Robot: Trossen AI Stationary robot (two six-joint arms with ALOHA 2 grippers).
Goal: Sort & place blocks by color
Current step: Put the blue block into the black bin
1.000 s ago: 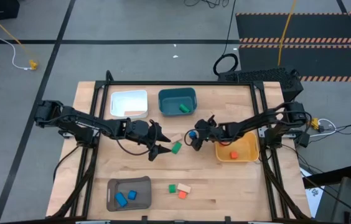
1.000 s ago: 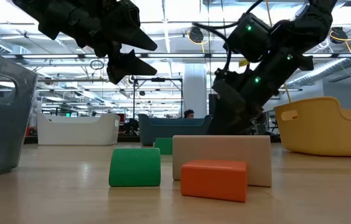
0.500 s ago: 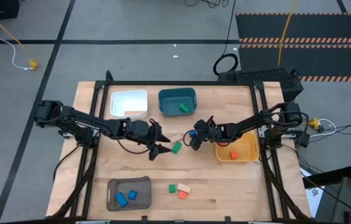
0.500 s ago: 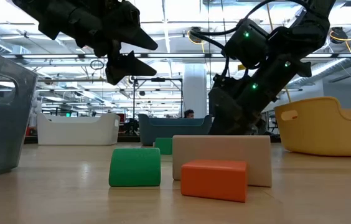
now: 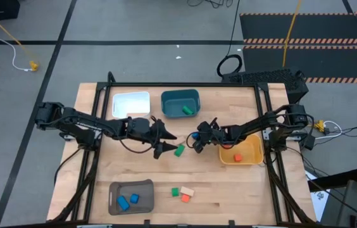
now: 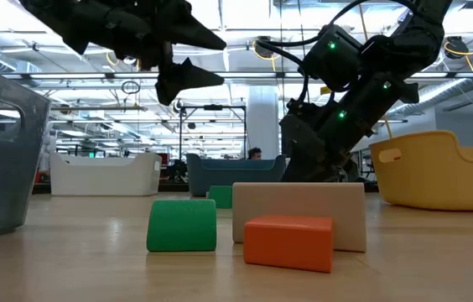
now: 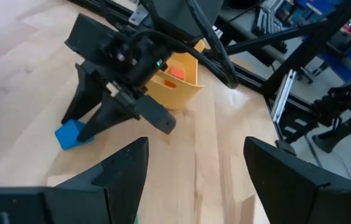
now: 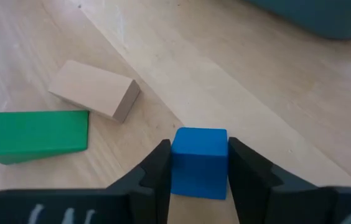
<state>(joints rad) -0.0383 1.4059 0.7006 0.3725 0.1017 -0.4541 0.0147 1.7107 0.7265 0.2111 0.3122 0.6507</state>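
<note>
My right gripper (image 8: 197, 165) is down on the worktop (image 5: 229, 190) just beside the yellow bin (image 5: 252, 154), on the side facing the teal bin (image 5: 180, 96). Its jaws are drawn in narrow against both sides of a blue cube (image 8: 199, 162), which sits on the wood between them. Just beyond that cube lie a tan block (image 8: 94, 90) and a green block (image 8: 35, 137), side by side and close together.

My left gripper (image 5: 166, 142) hangs above the worktop, between the white bin (image 5: 131, 98) and the yellow bin, its jaws spread wide with nothing in them. A green block (image 5: 179, 151) lies just beside it.

The yellow bin holds a red-orange block (image 5: 237, 158). The teal bin holds a green block (image 5: 187, 110). Well away from the yellow bin, the grey bin (image 5: 116, 201) holds two blue blocks (image 5: 128, 201). Between the grey bin and the yellow bin, three more blocks sit bunched together: green (image 6: 182, 226), tan (image 6: 298, 201) and red-orange (image 6: 288, 242).
</note>
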